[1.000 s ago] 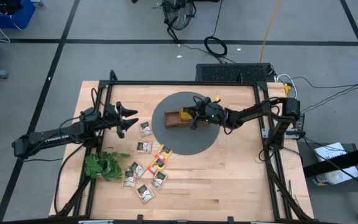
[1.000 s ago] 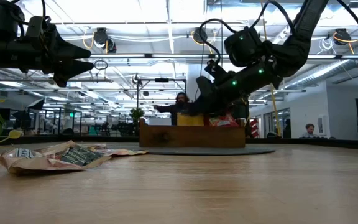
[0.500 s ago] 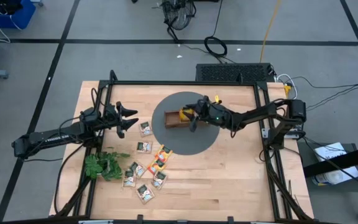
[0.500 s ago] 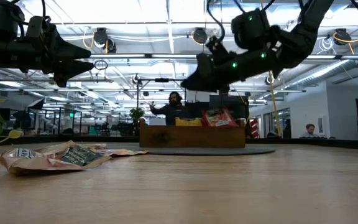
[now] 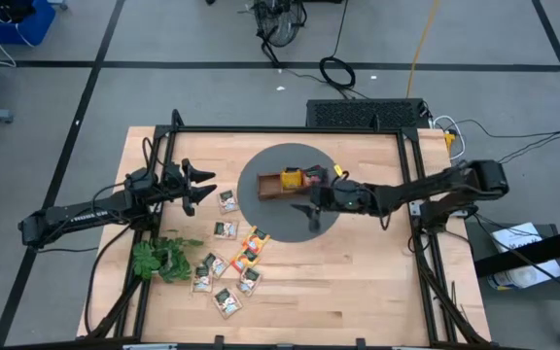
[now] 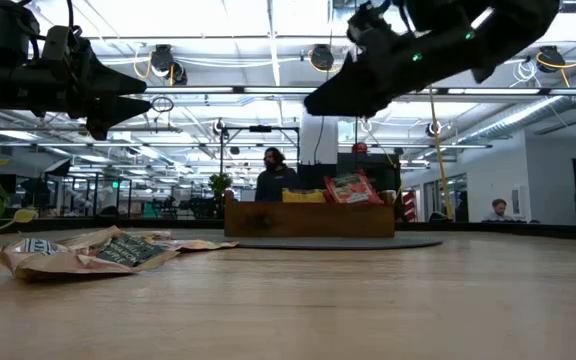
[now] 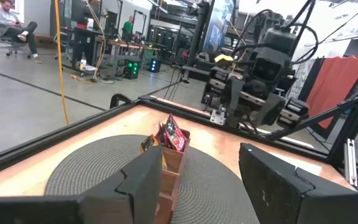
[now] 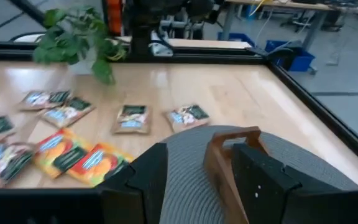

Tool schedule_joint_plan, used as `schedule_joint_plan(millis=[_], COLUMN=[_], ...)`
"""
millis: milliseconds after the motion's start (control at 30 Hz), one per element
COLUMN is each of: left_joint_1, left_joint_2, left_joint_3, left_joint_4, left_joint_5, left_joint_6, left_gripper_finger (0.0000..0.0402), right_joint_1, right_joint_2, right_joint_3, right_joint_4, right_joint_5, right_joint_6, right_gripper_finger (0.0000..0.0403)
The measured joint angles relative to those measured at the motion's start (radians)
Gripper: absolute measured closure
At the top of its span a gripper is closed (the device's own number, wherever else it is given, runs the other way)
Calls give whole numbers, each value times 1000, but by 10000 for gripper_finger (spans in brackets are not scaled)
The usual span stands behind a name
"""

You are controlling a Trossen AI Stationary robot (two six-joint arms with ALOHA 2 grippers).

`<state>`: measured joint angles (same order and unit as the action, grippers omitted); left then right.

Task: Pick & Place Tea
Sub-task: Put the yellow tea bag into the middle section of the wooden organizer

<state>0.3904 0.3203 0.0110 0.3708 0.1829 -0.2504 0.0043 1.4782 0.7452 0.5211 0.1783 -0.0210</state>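
- Now right gripper [image 5: 309, 208] hangs open, empty, beside tray [image 5: 271, 192].
- Should drop squarely over one loose sachet [image 5: 226, 229], pinching edges.
- Left gripper [image 5: 200, 188] waits open, empty.

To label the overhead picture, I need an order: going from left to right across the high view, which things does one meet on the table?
Left gripper, held above the table → green plant sprig → loose tea sachets → wooden tray on the grey round mat → right gripper, open over the mat's near edge.

Tea sachets [image 5: 227, 264] scattered flat on wood, some in tray [image 5: 282, 185]
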Motion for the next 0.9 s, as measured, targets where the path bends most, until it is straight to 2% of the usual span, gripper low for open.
schedule_joint_plan(millis=[133,367,567,667,800,900], left_joint_1=[0,0,0,0,0,-3], left_joint_2=[0,0,0,0,2,9], left_joint_3=[0,0,0,0,0,4], left_joint_4=[0,8,6,-1,-9,-28], left_joint_5=[0,-7,-7,-7,13,106], left_joint_6=[0,-60,-85,-86,-86,-130], left_gripper_finger=[188,188,188,188,188,188], right_joint_1=[14,-8,-17,-18,-18,-17], right_joint_2=[-95,-301,-493,-576,-634,-648], right_joint_3=[-79,-446,-662,-729,-726,-726], right_joint_4=[-5,357,495,565,510,526], right_joint_5=[0,0,1,3,3,3], right_joint_6=[-44,-45,-13,9,0,-11], right_gripper_finger=[244,247,248,248,248,248])
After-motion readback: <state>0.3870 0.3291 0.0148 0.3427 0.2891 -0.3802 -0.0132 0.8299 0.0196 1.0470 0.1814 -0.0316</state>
